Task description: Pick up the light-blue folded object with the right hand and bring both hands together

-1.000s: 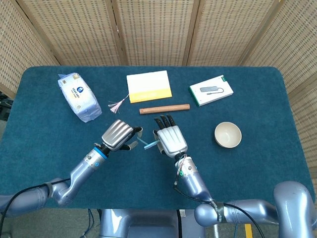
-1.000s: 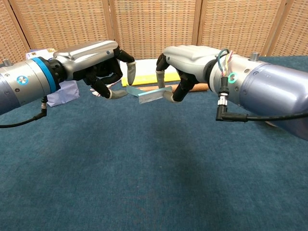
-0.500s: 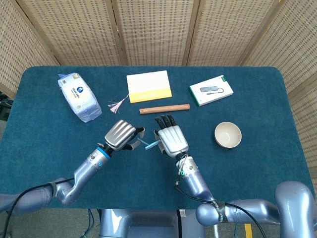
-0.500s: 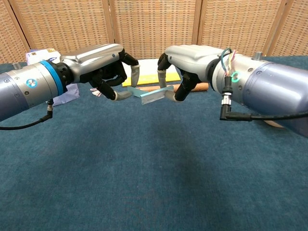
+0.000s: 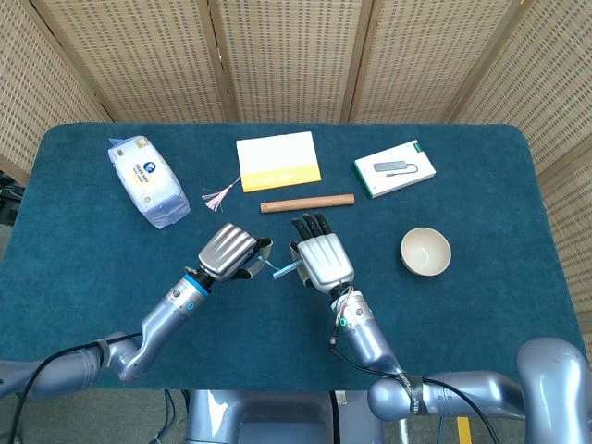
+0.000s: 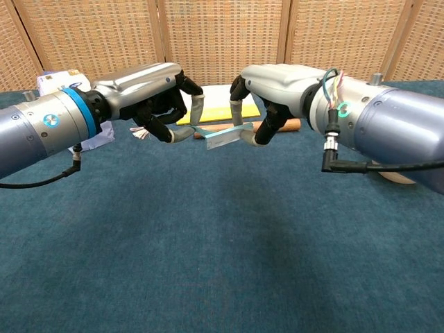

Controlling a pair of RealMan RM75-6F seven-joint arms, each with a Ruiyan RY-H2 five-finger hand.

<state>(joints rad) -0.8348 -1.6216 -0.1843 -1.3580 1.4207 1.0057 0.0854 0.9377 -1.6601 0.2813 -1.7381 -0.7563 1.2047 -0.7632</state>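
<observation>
The light-blue folded object [image 6: 223, 137] is pinched by the right hand [image 6: 267, 94]; it could be knocked loose by the curled, empty left hand [image 6: 161, 97].

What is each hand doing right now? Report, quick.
Left hand: fingers touching the light-blue folded object; grip cannot be told.
Right hand: holding the object.

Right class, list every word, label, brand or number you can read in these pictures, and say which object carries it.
None can be read.
White and blue soft tissue pack: blue round logo and print, too small to read.
White flat box with green edge: shows a grey device picture; any lettering is too blurred.
Yellow and white notepad: no text visible.
Right hand: green ring mark on the wrist, no letters.
</observation>
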